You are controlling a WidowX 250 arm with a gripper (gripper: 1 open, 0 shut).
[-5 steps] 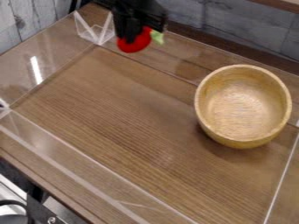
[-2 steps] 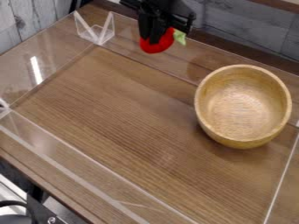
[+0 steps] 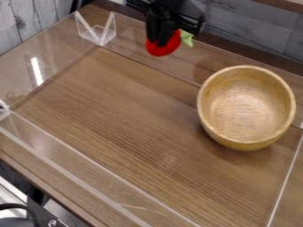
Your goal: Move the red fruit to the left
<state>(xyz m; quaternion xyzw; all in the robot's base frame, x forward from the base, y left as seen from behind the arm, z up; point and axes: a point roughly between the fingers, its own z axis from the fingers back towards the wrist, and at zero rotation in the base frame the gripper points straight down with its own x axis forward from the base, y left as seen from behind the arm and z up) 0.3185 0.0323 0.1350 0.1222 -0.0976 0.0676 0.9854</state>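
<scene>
While the dark arm reaches down at the far edge of the tabletop (image 3: 130, 133), its fingers (image 3: 166, 34) are pinched on the red fruit (image 3: 162, 43), which hangs just under them with a bit of light-green leaf showing at its right side. Whether the fruit touches the wood or is lifted just clear of it cannot be told from this view. It sits near the back of the wooden surface, a little right of the middle. To the right and nearer the camera, well apart from the fruit, a round wooden bowl (image 3: 246, 108) stands upright. Low clear plastic walls (image 3: 34, 71) edge the surface, with a small clear piece (image 3: 95, 29) propped at the back left
</scene>
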